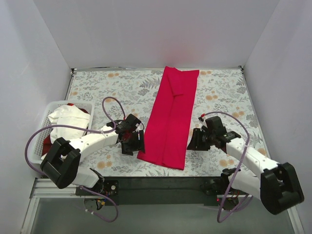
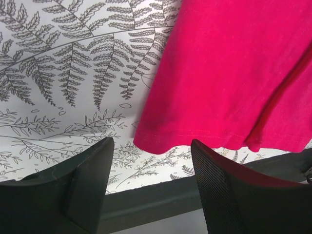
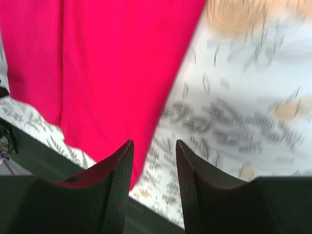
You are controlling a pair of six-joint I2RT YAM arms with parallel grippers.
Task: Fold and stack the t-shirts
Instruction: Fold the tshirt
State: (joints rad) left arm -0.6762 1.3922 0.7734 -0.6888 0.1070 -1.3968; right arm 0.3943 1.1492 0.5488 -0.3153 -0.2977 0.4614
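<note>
A crimson red t-shirt (image 1: 170, 119) lies folded into a long narrow strip down the middle of the floral cloth. It also shows in the left wrist view (image 2: 229, 73) and the right wrist view (image 3: 97, 63). My left gripper (image 1: 133, 142) is open and empty just left of the strip's near left corner. My right gripper (image 1: 193, 140) is open and empty just right of the strip's near right edge. A white t-shirt (image 1: 66, 122) and another red t-shirt (image 1: 48, 144) lie crumpled in the basket at the left.
The white slatted basket (image 1: 43, 119) stands at the left edge of the table. The floral grey cloth (image 1: 122, 87) covers the table. A dark rail (image 1: 161, 183) runs along the near edge. White walls close in the back and sides.
</note>
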